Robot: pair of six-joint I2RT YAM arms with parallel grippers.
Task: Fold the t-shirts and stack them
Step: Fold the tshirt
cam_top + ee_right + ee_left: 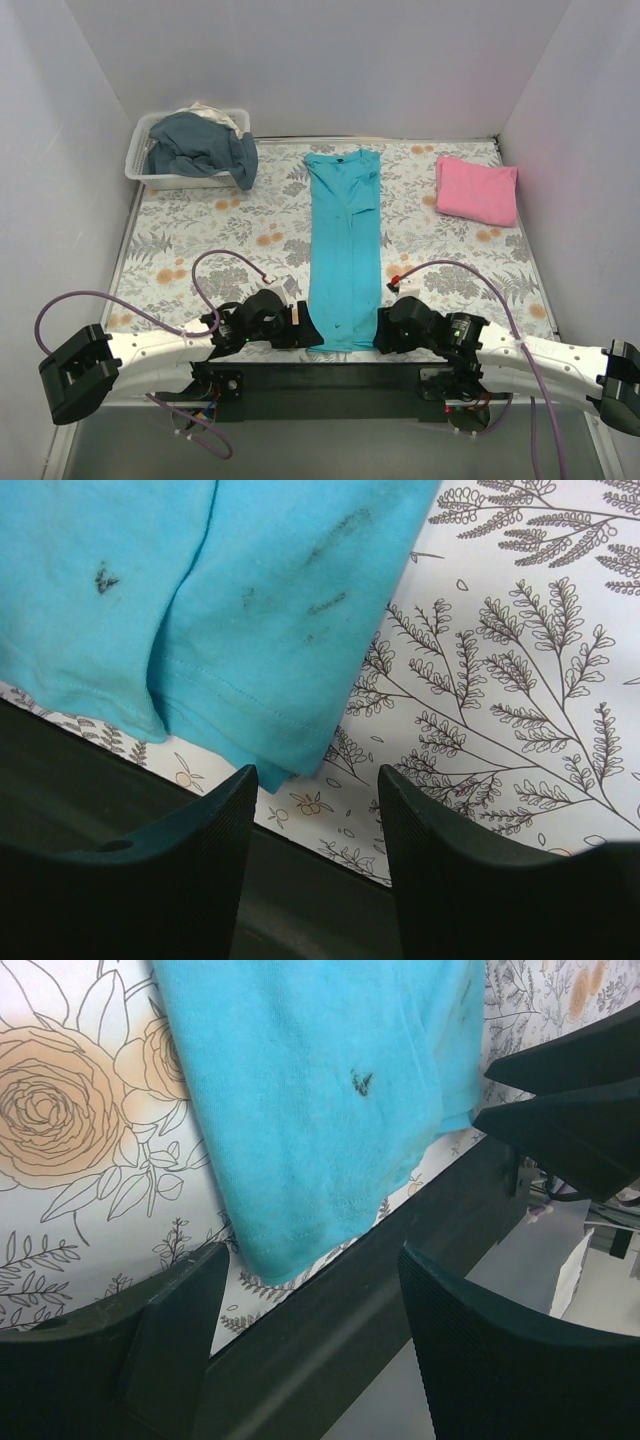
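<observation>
The turquoise t-shirt [344, 245] lies as a long narrow strip down the middle of the table, collar far, hem at the near edge. The pink t-shirt [477, 189] lies folded at the far right. My left gripper [306, 333] is open at the shirt's near left hem corner [285, 1245], which lies just ahead of its fingers [180, 1330]. My right gripper [384, 331] is open at the near right hem corner [275, 750], which lies just ahead of its gap. Neither gripper holds anything.
A white bin [185, 160] with grey-blue clothes stands at the far left. The flowered table cloth [200, 235] ends at a black front rail [330, 375]. White walls close in the table on three sides.
</observation>
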